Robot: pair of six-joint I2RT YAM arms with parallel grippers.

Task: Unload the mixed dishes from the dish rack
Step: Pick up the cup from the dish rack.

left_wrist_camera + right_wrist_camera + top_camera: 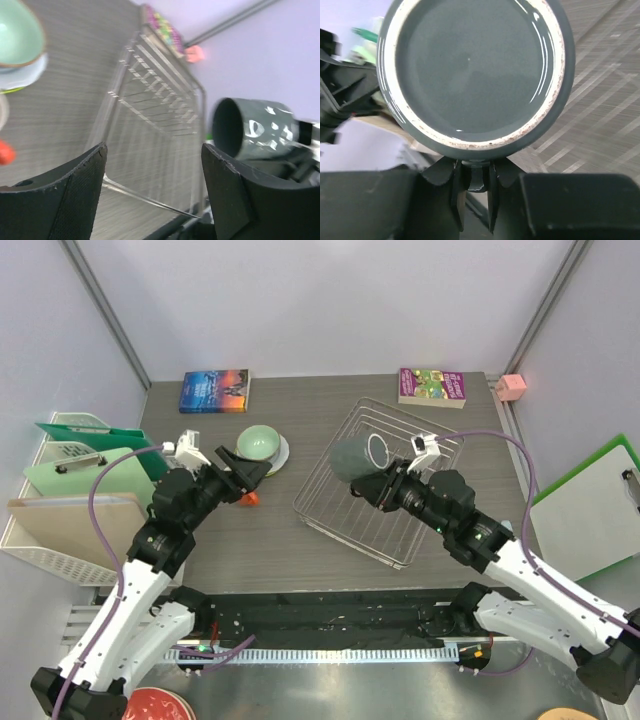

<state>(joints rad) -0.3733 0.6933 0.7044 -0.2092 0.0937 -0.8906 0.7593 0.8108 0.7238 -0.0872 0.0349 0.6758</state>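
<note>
The wire dish rack (385, 502) stands right of centre and holds no dishes that I can see. My right gripper (373, 482) is shut on the handle of the grey mug (350, 455) and holds it on its side above the rack's left part, mouth to the left. In the right wrist view the mug's base (475, 70) fills the frame above my right gripper (476, 187). My left gripper (250, 472) is open and empty, above the orange mug (251, 499). The mint bowl (258, 443) sits on stacked plates (283, 453). The left wrist view shows the rack (155, 115), the grey mug (250, 130) and the bowl (15, 30).
Two books lie at the back, one on the left (215, 390) and one on the right (432, 386), with a pink object (512, 386) beside the right one. White file trays with clipboards (60, 490) stand at the left. A clipboard (590, 500) lies at the right. A red plate (160, 708) shows at the bottom.
</note>
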